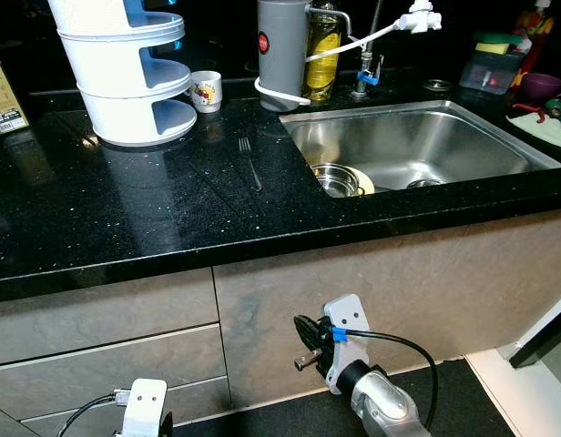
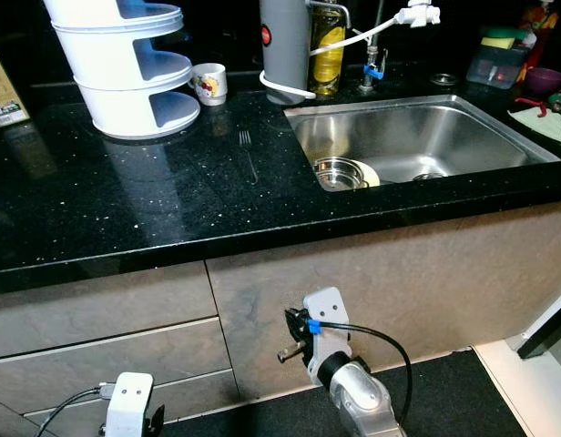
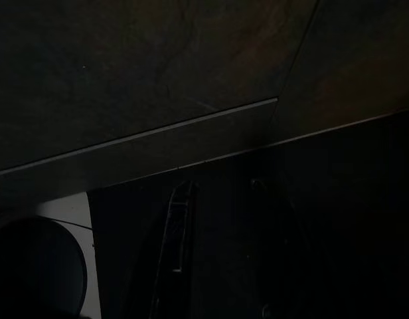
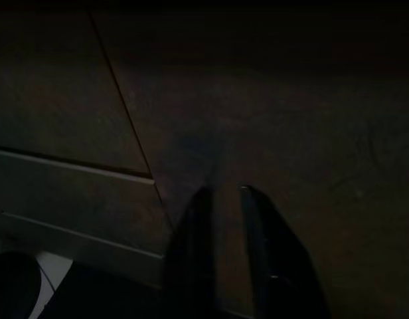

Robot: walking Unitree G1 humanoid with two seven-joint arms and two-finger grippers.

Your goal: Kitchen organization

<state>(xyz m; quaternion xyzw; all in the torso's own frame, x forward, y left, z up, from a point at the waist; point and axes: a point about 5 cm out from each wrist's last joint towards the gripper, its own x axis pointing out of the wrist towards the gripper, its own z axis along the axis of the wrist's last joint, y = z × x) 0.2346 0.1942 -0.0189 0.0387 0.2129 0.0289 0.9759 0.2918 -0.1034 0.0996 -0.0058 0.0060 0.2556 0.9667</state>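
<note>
A fork [image 1: 250,162] lies on the black stone counter [image 1: 126,209], left of the steel sink [image 1: 499,150]. In the sink sit a steel bowl [image 1: 335,179] and a pale plate [image 1: 366,186] beside it. Both arms hang low in front of the cabinet. My right gripper [image 1: 305,342] points at the cabinet front below the sink; in the right wrist view its fingers [image 4: 199,226] stand close together with nothing between them. The white mount of my left wrist [image 1: 144,408] shows at the bottom edge. The left wrist view is very dark, facing drawer fronts and floor.
A white tiered rack [image 1: 126,73], a mug [image 1: 206,91] and a carton [image 1: 3,96] stand at the counter's back left. A grey canister [image 1: 282,55], oil bottle [image 1: 322,50] and tap sprayer [image 1: 417,18] stand behind the sink. Drawer fronts [image 1: 98,319] are below.
</note>
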